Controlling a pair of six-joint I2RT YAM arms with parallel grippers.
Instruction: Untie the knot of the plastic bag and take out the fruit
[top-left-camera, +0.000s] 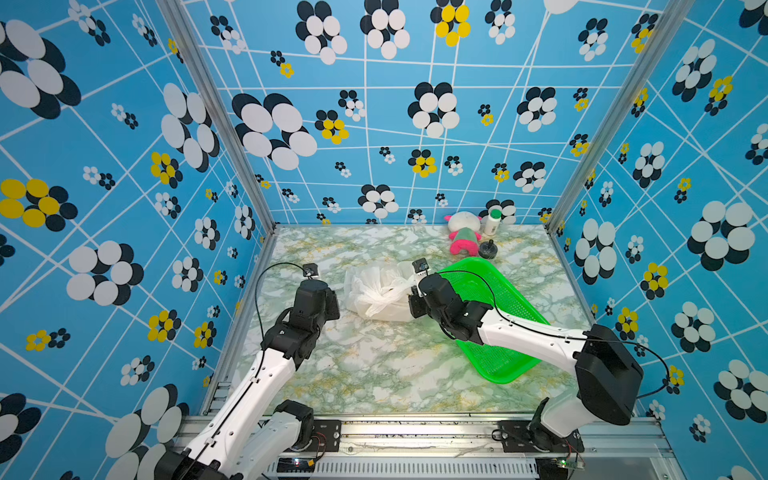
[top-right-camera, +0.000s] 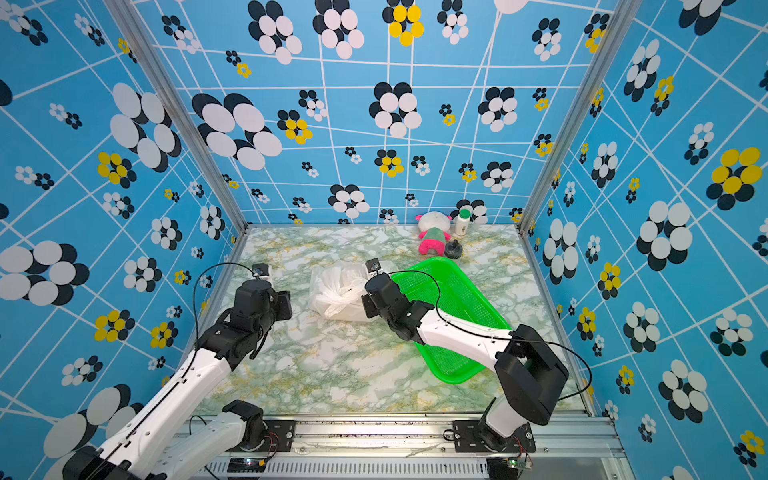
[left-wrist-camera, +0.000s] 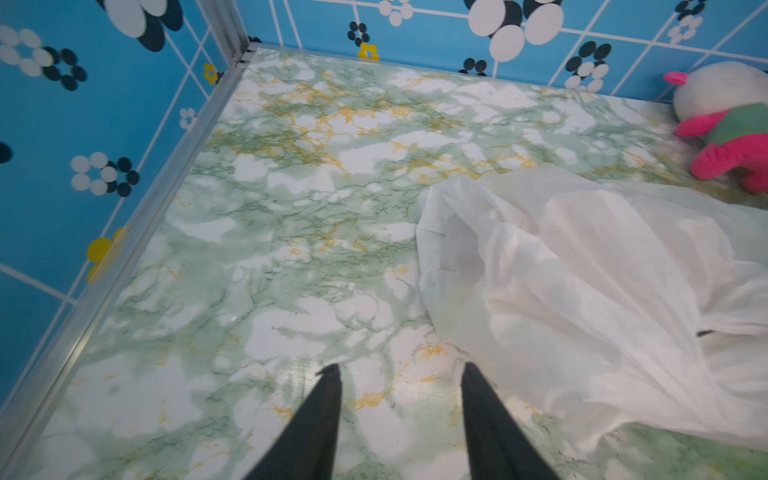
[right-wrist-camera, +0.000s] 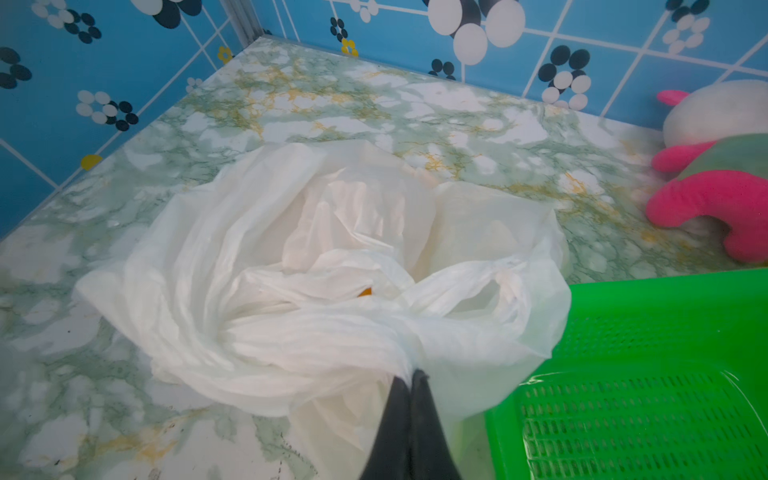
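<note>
Right wrist view gives us the plastic bag (right-wrist-camera: 291, 249): thin, milky, translucent film crumpled into soft folds, an orange speck (right-wrist-camera: 365, 292) showing between them. It lies mid-tabletop (right-wrist-camera: 374, 108), just left of the green perforated basket (right-wrist-camera: 665, 332). We see the right end effector (right-wrist-camera: 411, 374) pinching a gathered strip of it. The left end effector (left-wrist-camera: 400, 368) stands open over bare marble-patterned surface, holding nothing.

The left arm (top-left-camera: 266, 374) and right arm (top-left-camera: 528, 332) wear white shells dotted with small dark screw holes, joined by black housings. A thin black cable (top-left-camera: 256, 295) loops along each. Their fingers (left-wrist-camera: 316, 424) are black and tapered.
</note>
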